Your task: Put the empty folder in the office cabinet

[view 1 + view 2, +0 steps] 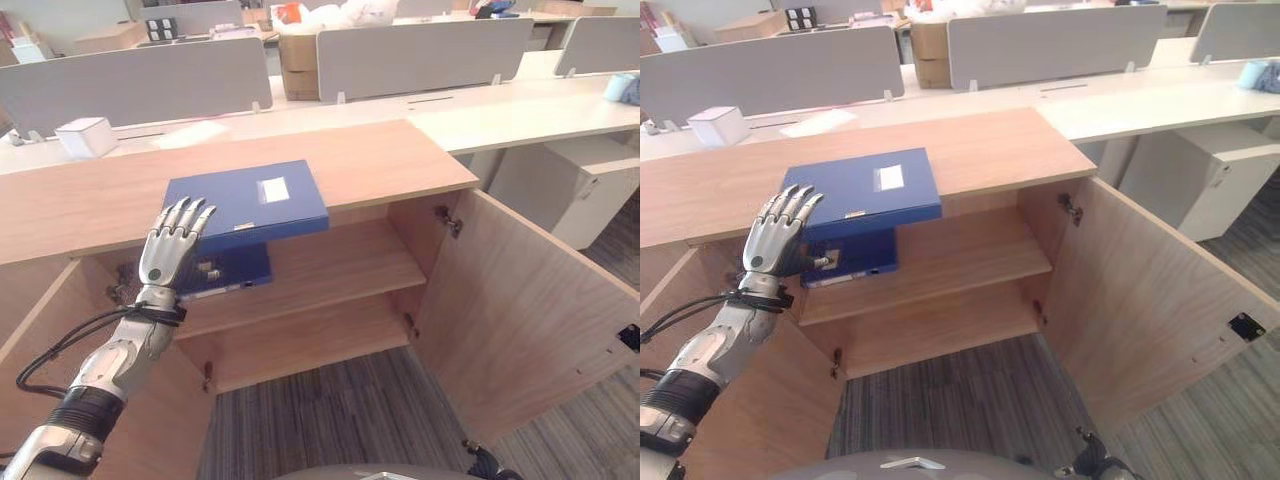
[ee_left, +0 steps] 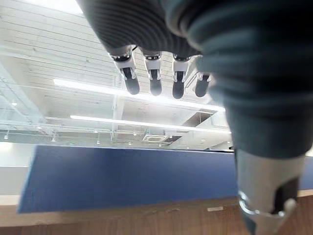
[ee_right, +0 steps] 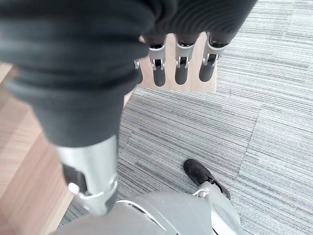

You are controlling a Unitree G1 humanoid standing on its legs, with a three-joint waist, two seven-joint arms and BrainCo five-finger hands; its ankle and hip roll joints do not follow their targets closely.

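Office cabinet [image 1: 330, 280]: wooden, doors swung wide, two shelves showing; its top serves as a worktop [image 1: 90, 200].

Second blue folder [image 1: 235, 270]: already lying on the upper shelf.

Blue folder [image 1: 250, 200]: the task's thing, lying flat on the worktop, its front edge overhanging the opening.

My left hand [image 1: 172, 245]: raised at the folder's near corner, fingers straight and released, grasping nothing.

My right hand [image 3: 178, 66]: low over the carpet, fingers relaxed, idle.

Risk, as I judge it: the overhang means a careless push from my fingers could tip the folder off the edge to the floor.
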